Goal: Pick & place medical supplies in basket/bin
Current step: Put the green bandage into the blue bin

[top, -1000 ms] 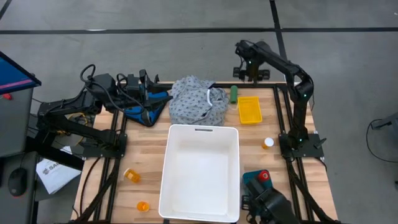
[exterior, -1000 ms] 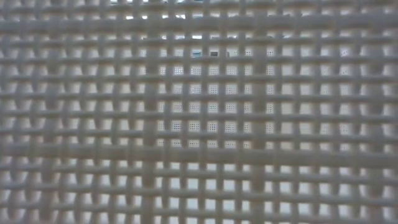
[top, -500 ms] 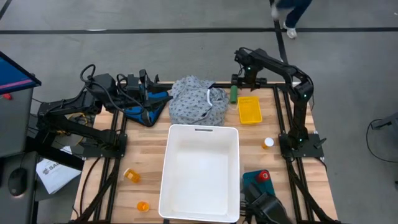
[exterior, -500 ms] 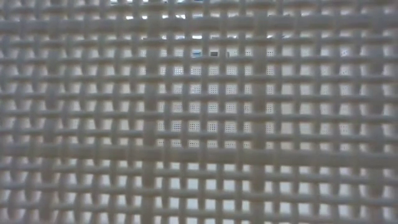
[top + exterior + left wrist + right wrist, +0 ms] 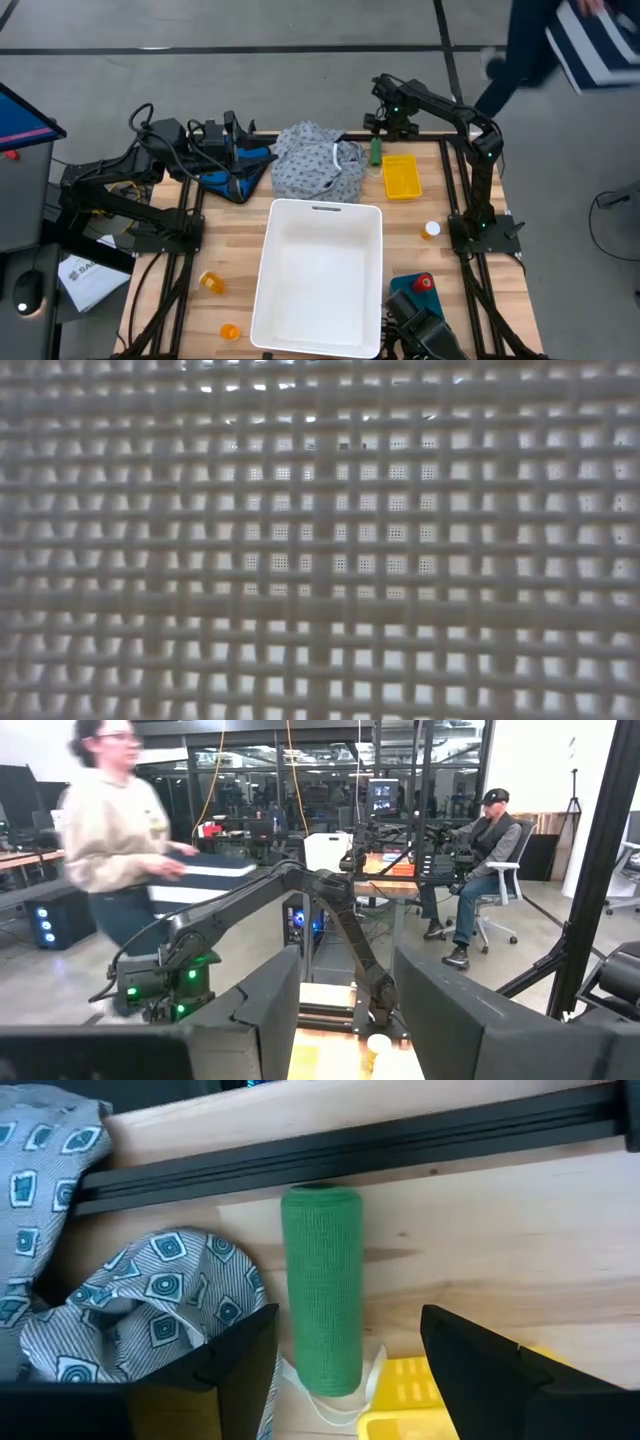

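In the high view the grey-white patterned garment (image 5: 315,162) lies bunched at the table's far edge. The green cylinder (image 5: 376,152) lies on its side just right of it. My right gripper (image 5: 385,120) hovers over the cylinder's far end, open. In the right wrist view its fingers (image 5: 350,1370) stand on either side of the green cylinder (image 5: 322,1290) without touching it. Orange pill bottles lie at the near left (image 5: 212,282) (image 5: 229,331) and at the right (image 5: 430,230). A teal object with a red top (image 5: 424,283) lies at the near right. My left gripper (image 5: 240,152) waits open at the far left.
The white mesh basket (image 5: 268,290) takes up the table's middle and near side, and its wall (image 5: 320,540) fills the low view. A small yellow bin (image 5: 400,176) sits right of the green cylinder. A black frame rail (image 5: 350,1150) runs behind the cylinder. A person walks past beyond the far edge.
My right gripper has moved toward the table's left and down, closer to the green cylinder. The white basket's near end has shifted slightly toward the table's left. A person has walked into view beyond the far right corner.
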Tool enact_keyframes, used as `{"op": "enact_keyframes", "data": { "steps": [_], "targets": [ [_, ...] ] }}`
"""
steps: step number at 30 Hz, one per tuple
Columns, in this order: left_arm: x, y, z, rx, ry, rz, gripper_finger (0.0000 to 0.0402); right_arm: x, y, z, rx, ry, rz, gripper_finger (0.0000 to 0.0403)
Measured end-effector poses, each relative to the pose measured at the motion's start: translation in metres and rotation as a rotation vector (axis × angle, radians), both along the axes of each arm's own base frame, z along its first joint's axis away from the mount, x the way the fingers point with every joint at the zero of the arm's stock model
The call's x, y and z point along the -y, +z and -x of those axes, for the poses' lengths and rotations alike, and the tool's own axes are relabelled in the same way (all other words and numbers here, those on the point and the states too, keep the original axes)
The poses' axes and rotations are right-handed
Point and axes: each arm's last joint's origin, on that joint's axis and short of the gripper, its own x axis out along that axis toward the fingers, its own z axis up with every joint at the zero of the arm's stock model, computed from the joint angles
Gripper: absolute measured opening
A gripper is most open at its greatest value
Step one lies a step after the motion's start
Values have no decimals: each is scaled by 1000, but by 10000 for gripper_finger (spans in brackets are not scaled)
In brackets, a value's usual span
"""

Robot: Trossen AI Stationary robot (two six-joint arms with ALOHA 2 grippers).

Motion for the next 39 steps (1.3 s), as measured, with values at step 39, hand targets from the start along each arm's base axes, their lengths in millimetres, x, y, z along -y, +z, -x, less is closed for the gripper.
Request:
{"op": "enact_keyframes", "data": {
  "steps": [39],
  "targets": [
    [0,0,0,-4,2,-27,155,-7,-6,-2,-75,-13,-4,240]
  ]
}}
